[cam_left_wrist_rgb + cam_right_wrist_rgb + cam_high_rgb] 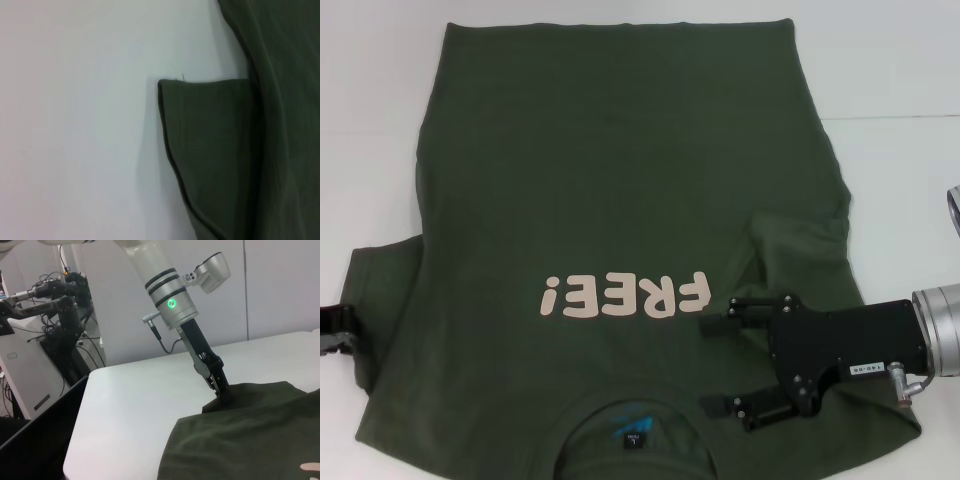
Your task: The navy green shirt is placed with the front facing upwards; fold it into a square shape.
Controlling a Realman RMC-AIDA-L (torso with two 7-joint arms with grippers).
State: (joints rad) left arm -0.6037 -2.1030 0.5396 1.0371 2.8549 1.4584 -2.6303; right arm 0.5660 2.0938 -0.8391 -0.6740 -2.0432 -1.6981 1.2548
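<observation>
The navy green shirt (620, 170) lies flat on the white table, front up, with the pink "FREE!" print (625, 295) and the blue neck label (633, 425) at my near side. My right gripper (718, 365) hovers open over the shirt's right shoulder, between print and collar. At the left sleeve's outer edge sits my left gripper (335, 335). In the right wrist view the left gripper (220, 387) is closing on the sleeve corner, and the cloth rises slightly to it. The left wrist view shows that sleeve (210, 150) and its hem.
White table (900, 80) surrounds the shirt at left, right and far side. In the right wrist view, the table's left edge (85, 390) drops to a dark panel (35, 435), with other robot arms and cables (60, 305) beyond.
</observation>
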